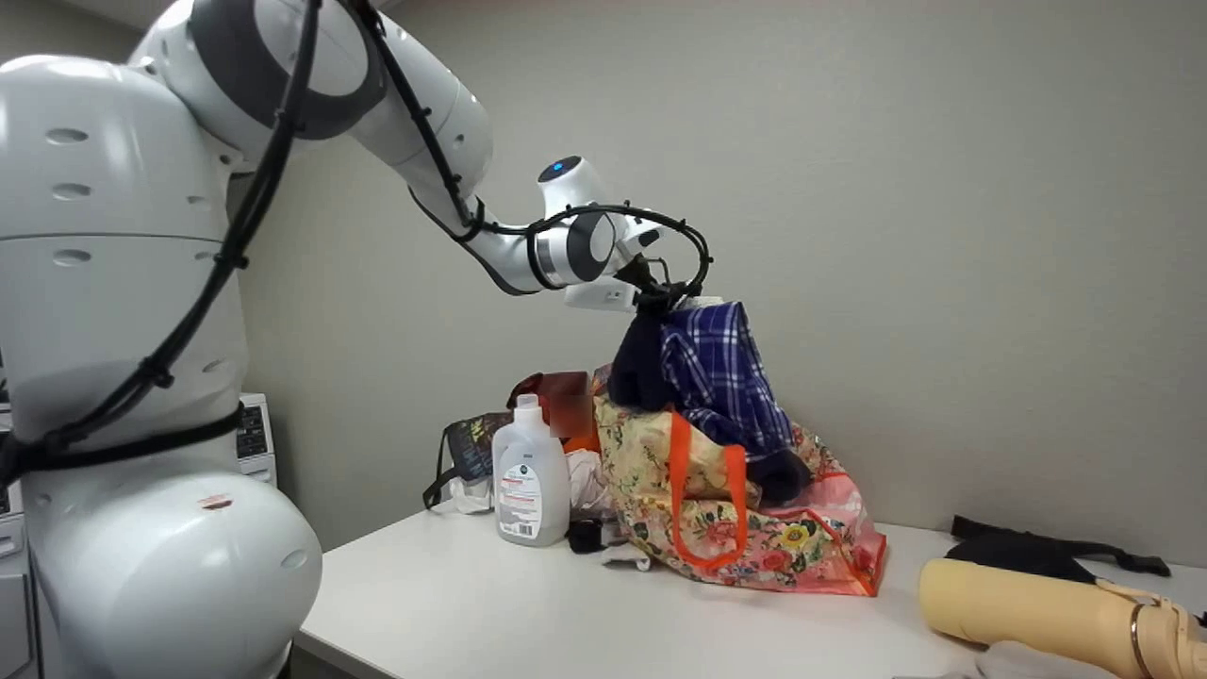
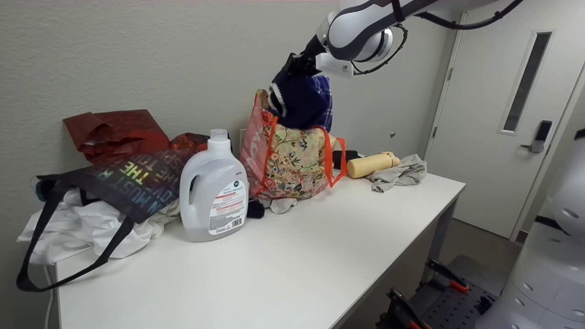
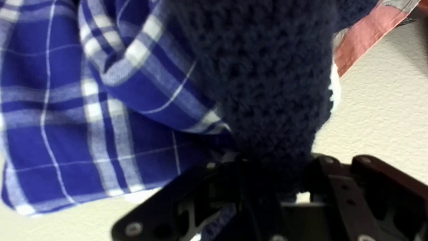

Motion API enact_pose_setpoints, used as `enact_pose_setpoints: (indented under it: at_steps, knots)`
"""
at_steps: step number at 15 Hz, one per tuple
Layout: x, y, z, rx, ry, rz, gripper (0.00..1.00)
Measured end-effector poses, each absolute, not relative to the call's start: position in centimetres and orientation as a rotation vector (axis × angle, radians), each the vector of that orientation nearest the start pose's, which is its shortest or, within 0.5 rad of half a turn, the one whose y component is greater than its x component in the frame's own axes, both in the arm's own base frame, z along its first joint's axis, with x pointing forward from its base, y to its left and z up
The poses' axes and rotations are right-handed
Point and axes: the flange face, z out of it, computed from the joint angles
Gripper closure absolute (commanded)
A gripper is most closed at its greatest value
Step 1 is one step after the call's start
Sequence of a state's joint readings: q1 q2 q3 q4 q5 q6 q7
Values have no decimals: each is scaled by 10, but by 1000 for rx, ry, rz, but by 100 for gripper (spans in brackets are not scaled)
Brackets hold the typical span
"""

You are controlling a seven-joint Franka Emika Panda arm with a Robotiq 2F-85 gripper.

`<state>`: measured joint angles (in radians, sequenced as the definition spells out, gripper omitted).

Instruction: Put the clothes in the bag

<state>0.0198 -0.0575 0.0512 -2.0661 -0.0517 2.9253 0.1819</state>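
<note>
OK, gripper [image 3: 276,165] is clamped on the clothes [image 1: 721,368], pinching a dark navy knit section; white-checked blue plaid hangs alongside. Can't tell whether knit and plaid are one piece. Clothes hang from the gripper over the bag [image 2: 292,160], lower part overlapping its mouth in both exterior views; can't tell how much is inside. Bag stands on the white table [image 2: 283,269]: cream and pink floral, orange handles. Its pink end panel carries pale marks like lettering, unreadable.

Text check, everything relative to the bag:
- Just beside it: white bottle [image 2: 196,219], upright. Label [image 2: 228,208] shows a round dark logo, lines of red and dark print, and a barcode; print too small to read.
- Same side, further out: dark tote [image 2: 146,183], black straps, multicolour lettering. "THE" and "MUST" legible; other words break up in the folds. Dark red crumpled item [image 2: 116,132] and white cloth [image 2: 91,224] also on that side.
- At its foot: small pale cloth [image 2: 282,204].
- Opposite side: pale yellow flask [image 1: 1028,604] lying down, black cloth [image 1: 1018,552], grey cloth [image 2: 402,170].
</note>
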Motion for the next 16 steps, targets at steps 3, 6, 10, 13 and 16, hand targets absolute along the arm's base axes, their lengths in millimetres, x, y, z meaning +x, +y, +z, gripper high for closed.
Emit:
enact_pose_setpoints:
  at_steps: [3, 6, 10, 13, 16]
  knots:
    - [607, 67, 568, -2763, -21, -1379, 92]
    - [629, 90, 558, -2772, -121, -1386, 92]
    - [650, 91, 532, -2782, -128, -1363, 92]
    - [659, 74, 510, -2804, -66, -1339, 92]
    - [662, 59, 485, -2806, 22, -1282, 92]
